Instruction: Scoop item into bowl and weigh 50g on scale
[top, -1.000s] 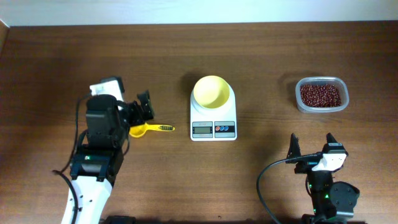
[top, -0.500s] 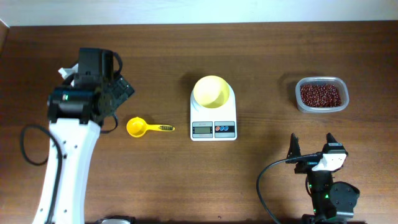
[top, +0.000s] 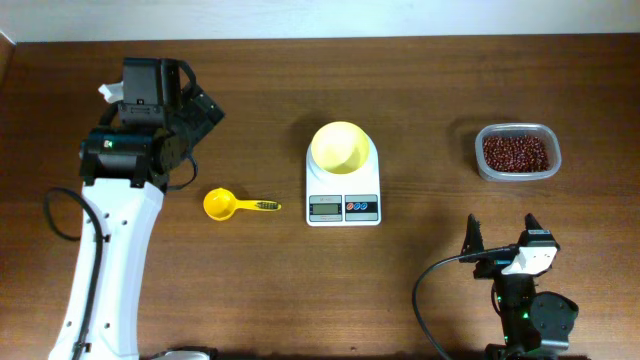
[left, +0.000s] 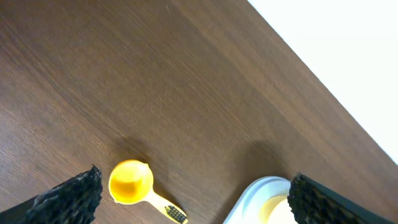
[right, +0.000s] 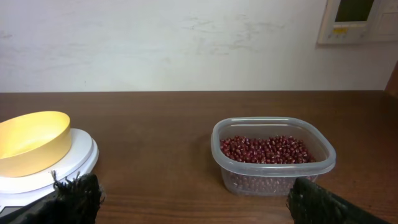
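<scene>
The pale-yellow bowl (top: 341, 147) sits on the white scale (top: 343, 205) at the table's middle; both show in the right wrist view, the bowl (right: 31, 142) on the scale (right: 74, 158). The red-brown beans (top: 515, 153) fill a clear tub (top: 517, 172) at the right, seen close in the right wrist view (right: 266, 149). A yellow scoop (top: 232, 205) lies left of the scale, also in the left wrist view (left: 134, 184). My left gripper (top: 200, 112) is open and empty, raised up and behind the scoop. My right gripper (top: 502, 243) is open and empty near the front edge.
The tub's rim (right: 273, 167) stands between my right fingers' line of sight and the back wall. The table's far edge meets a white wall (left: 348, 56).
My left arm has risen and swung back from beside the scoop toward the far left; the scoop stays on the table. The right arm has not moved.
</scene>
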